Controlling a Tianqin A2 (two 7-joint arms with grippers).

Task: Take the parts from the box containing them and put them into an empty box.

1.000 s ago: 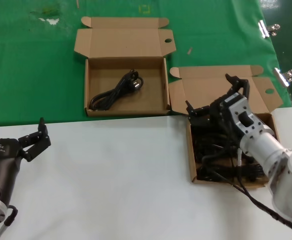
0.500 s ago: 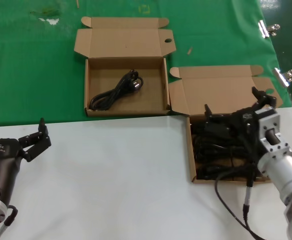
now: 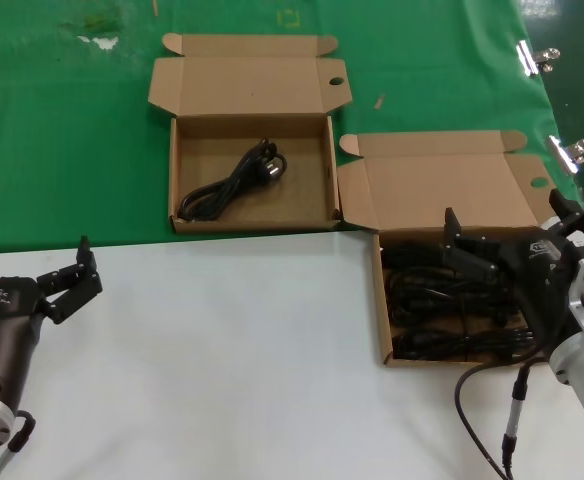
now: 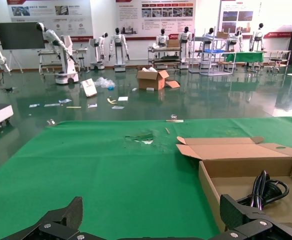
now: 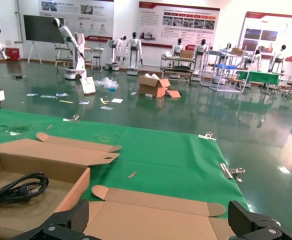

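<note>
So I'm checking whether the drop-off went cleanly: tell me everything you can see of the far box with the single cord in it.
The far box is a shallow brown cardboard mailer on the green cloth, beyond the white table. Its hinged lid is open and folded back, with small corner tabs and one round hole near its right end. Inside lies one black power cord, loosely coiled, running diagonally across the floor, plug end toward the back. Neither gripper touches the box.

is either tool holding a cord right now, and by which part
Nothing is held. The right tool hangs open above the cords; the left tool sits open and empty over the white table.
</note>
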